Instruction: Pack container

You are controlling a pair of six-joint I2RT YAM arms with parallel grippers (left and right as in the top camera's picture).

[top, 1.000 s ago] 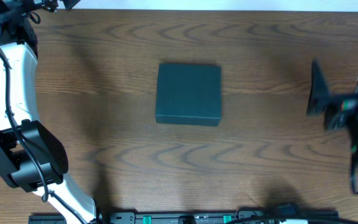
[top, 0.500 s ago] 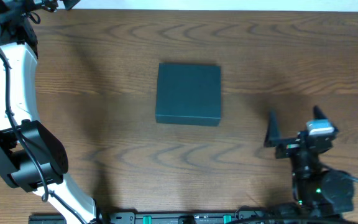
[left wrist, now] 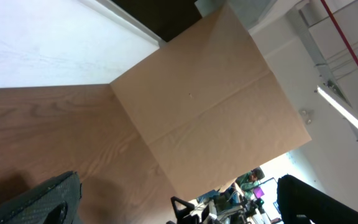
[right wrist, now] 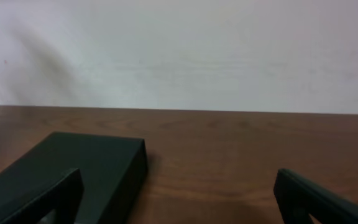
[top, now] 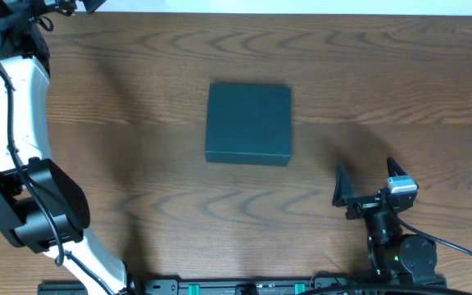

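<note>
The left arm (top: 19,164) is sitting well to the left of the container, folded back along that edge of the surface (top: 121,106), likely so it is not crowding the middle. Its fingers (left wrist: 39,202) are spread wide and gripping nothing; the left wrist view is looking past them at a tan cardboard sheet (left wrist: 210,106) propped beyond the wood, not at the container at all.

The container (top: 248,123) is lying flat near the middle of the surface with its lid down, squared to the wood grain and touching neither arm. No tools or other goods are showing anywhere around it, so packing is probably either finished or not started; the pictures are not settling which.

The right gripper (top: 365,182) is hanging below and to the right of the container, near it but clearly apart. Its fingers (right wrist: 319,199) are released and splayed, holding nothing, and its wrist camera is looking level past the container at the white wall. Its nearness to the container is suggesting the right arm is the one placed to work the lid.
</note>
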